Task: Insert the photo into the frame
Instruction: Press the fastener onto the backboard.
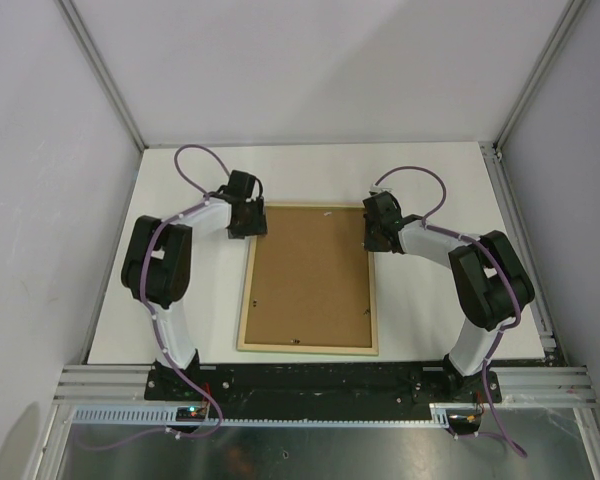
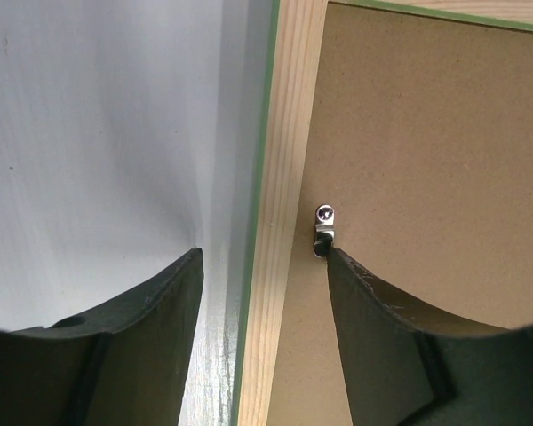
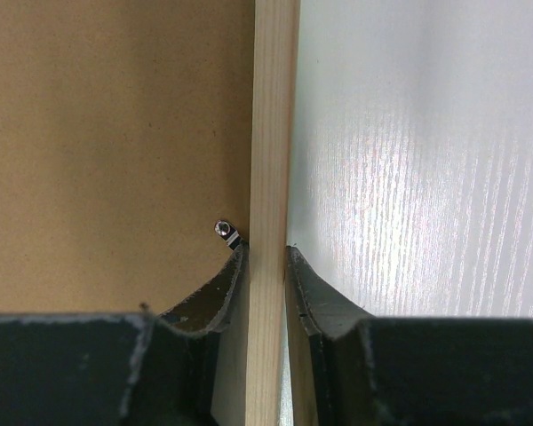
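Okay, near edge first: the frame (image 1: 308,349) lies back-up on the white desk (image 1: 430,300) just beyond the arm bases, with pale wood rails showing and green only along the outer lip. The brown backing board (image 1: 310,275) sits inside the rails and fills the opening. We see no photo anywhere on the desk; it may be under the board, but we cannot tell.

Farther up, both arms reach in near the frame's far corners. The right pincer (image 3: 266,250) is clamped on the frame's right rail, one finger on the board side, one on the desk side, both against the wood. The right clip (image 3: 226,231), small and metal, sits just beside the inner finger. The left pincer (image 2: 263,257) has its jaws apart, straddling the left rail without gripping it. Its outer finger is over bare desk, and its inner fingertip is touching the left clip (image 2: 324,229) on the board. We can't tell whether either clip is turned to lock.

We judge this as the clip-working step at the far end: right arm steadying, left arm addressing the clip. The next move likely calls for a small sideways nudge on the left clip while the right keeps its hold. The push should be light enough not to slide the frame or lift the board.
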`<state>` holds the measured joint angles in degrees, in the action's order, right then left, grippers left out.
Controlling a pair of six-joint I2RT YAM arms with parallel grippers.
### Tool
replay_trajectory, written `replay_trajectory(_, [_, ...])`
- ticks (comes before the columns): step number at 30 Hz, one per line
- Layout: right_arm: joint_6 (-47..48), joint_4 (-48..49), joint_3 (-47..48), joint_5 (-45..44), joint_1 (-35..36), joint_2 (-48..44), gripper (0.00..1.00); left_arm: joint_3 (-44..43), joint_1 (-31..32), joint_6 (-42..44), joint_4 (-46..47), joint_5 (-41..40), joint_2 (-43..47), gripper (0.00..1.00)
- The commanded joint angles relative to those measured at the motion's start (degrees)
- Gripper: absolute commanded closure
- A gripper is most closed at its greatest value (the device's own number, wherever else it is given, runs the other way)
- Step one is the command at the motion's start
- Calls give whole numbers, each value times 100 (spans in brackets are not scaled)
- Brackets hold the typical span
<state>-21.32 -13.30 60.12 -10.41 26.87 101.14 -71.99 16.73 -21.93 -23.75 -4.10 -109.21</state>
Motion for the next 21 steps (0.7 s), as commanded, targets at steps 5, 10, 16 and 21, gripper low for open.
replay_trajectory(5, [103, -269, 75, 258, -8, -166, 100, -421, -88, 47, 20, 50, -157, 36])
replay_trajectory(10, [111, -287, 76, 280, -44, -192, 100, -461, -121, 37, -7, 40, -260, 41])
replay_trajectory(16, [116, -300, 77, 289, -68, -191, 100, -402, -135, 40, -57, -37, -290, 44])
replay_trajectory(21, [105, -311, 70, 302, -60, -194, 100, -425, -178, -13, -68, -161, -332, 52])
